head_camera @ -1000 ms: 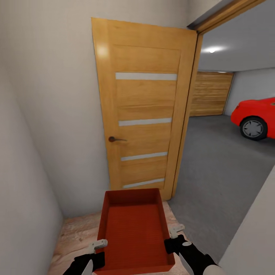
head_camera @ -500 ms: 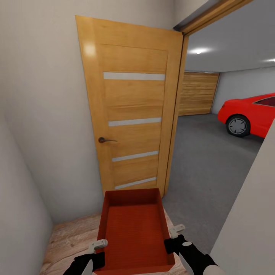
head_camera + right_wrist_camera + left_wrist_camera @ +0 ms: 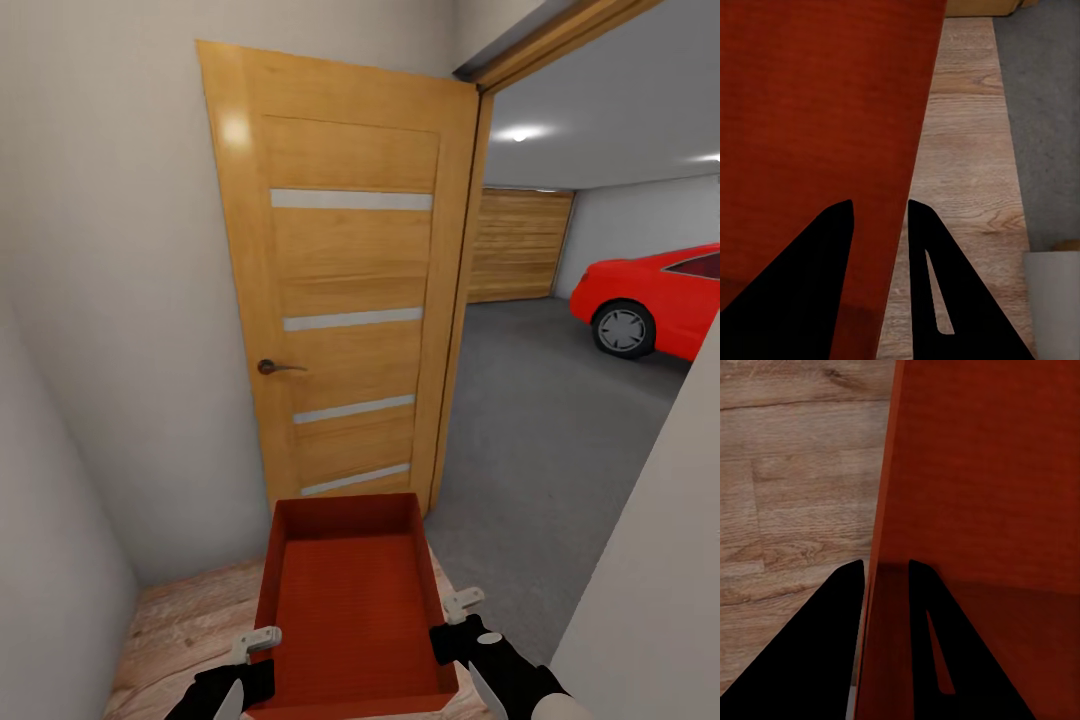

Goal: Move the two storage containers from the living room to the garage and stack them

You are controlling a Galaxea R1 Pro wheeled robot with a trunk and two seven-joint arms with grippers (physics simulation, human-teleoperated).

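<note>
The red-orange storage container (image 3: pixel 352 600) is riding level before the robot, the left hand (image 3: pixel 262 641) and right hand (image 3: pixel 452 610) each pinching a long side wall (balancing it), approaching the open wooden door (image 3: pixel 345 300) toward the garage's concrete floor (image 3: pixel 560 440).

Bin (image 3: pixel 352 600): red-orange, plain walls, faintly ribbed base.
Door (image 3: pixel 345 290): honey-yellow wood grain, four pale grey horizontal strips; dark handle (image 3: pixel 277 367).
Plank floor (image 3: pixel 180 630): light brown wood grain.
Concrete floor (image 3: pixel 540 440): dark grey, speckled.
Car (image 3: pixel 655 298): bright red, silver wheel.
Grippers (image 3: pixel 255 642) (image 3: pixel 460 607): black, black tips.
</note>
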